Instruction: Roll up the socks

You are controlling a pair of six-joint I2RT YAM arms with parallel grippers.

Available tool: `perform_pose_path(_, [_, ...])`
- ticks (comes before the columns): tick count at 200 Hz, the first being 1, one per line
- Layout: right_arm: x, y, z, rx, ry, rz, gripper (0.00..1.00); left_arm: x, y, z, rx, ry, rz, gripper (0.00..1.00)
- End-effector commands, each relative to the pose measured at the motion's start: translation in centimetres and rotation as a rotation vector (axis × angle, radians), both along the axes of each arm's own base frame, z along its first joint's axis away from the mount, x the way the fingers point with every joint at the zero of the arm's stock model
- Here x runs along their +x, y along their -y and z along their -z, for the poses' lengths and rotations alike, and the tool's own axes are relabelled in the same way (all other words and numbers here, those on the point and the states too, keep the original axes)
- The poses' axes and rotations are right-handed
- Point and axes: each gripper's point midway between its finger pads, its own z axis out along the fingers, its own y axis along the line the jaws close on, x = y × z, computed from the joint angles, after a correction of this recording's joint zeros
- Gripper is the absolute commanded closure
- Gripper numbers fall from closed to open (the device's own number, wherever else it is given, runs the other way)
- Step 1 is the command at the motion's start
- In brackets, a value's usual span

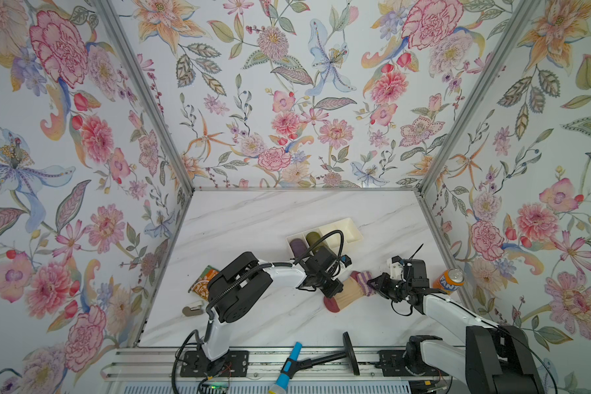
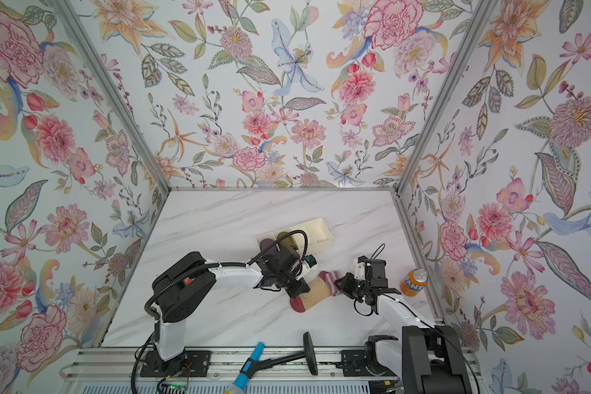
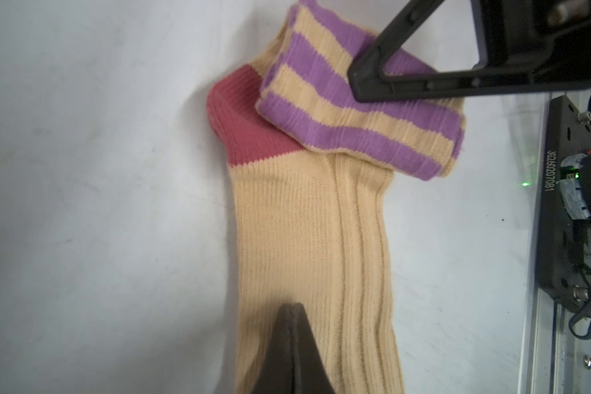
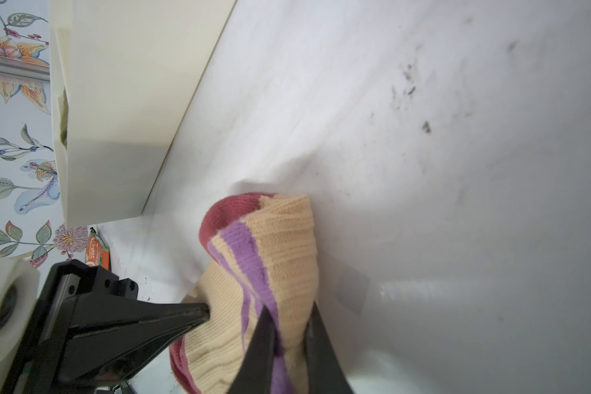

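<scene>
Socks: the socks (image 1: 346,294) lie on the marble table (image 1: 253,221), in its near right part, between the two grippers.
Long axis: slantwise in both top views, with the maroon toe toward the near left and the heel and striped cuff toward the far right.
Cuff end: the purple-striped cuff is folded back over the tan leg, just beside the maroon heel (the left wrist view shows the fold most plainly).
Right gripper: the right gripper (image 4: 289,308) is clamped on that folded cuff, with a finger on each side of the striped knit.
Right arm: it rises from the near right corner. The forearm slants in toward the middle, and the wrist is bent so the fingers point left at the cuff.
Left gripper: the left gripper (image 3: 291,319) has its fingers pressed together with nothing between them. Its tip is set down on the ribbed tan middle of the socks, denting the knit.
Left arm: the base sits on the near rail and the elbow is raised. The forearm stretches right across the table, and the wrist tips downward.
Tray: a cream tray (image 1: 342,228) stands just beyond the socks, partly hidden by the left wrist. A purple sock roll (image 1: 297,246) and an olive-green sock roll (image 1: 313,238) sit in its left compartments.
Can: an orange can (image 1: 449,280) stands upright by the right wall, near the right wrist.
Packet: a snack packet (image 1: 203,278) lies near the left wall, well apart from the socks.
</scene>
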Motion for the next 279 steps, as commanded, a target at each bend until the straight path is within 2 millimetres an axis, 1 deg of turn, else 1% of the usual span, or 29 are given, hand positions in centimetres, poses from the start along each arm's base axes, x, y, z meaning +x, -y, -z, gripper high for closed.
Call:
perform_pose_path(1, [0.4, 0.5, 0.0, -0.015, 0.02, 0.056, 0.9, -1.3, -2.0, 2.2, 0.082, -0.033, -0.001, 1.0])
perform_pose_path(34, [0.7, 1.4, -0.2, -0.037, 0.042, 0.12, 0.9, -2.2, -3.8, 4.4, 0.164, -0.063, -0.018, 1.0])
perform_pose_path(78, [0.7, 2.8, -0.7, -0.08, 0.069, 0.182, 0.9, -2.6, -5.6, 6.7, 0.245, -0.079, -0.056, 1.0])
perform_pose_path(96, [0.7, 3.3, -0.8, -0.097, 0.07, 0.187, 0.9, -2.8, -5.8, 7.4, 0.258, -0.09, -0.056, 1.0])
perform_pose_path(125, [0.7, 3.8, -0.2, -0.132, 0.054, 0.186, 0.9, -3.0, -5.9, 7.8, 0.261, -0.096, -0.054, 1.0])
perform_pose_path(149, [0.5, 3.8, 0.4, -0.158, 0.038, 0.179, 0.91, -2.9, -5.7, 7.5, 0.251, -0.092, -0.05, 1.0])
perform_pose_path(180, [0.5, 3.5, 0.0, -0.226, 0.048, 0.158, 0.91, -2.6, -4.7, 6.5, 0.217, -0.084, -0.041, 1.0])
perform_pose_path(244, [0.2, 3.6, -1.2, -0.433, 0.065, 0.112, 0.91, -2.1, -2.1, 2.7, 0.097, -0.08, -0.01, 1.0])
perform_pose_path(279, [0.2, 3.1, -1.8, -0.524, 0.083, 0.079, 0.92, -2.4, -1.2, 0.9, 0.02, -0.107, 0.01, 0.97])
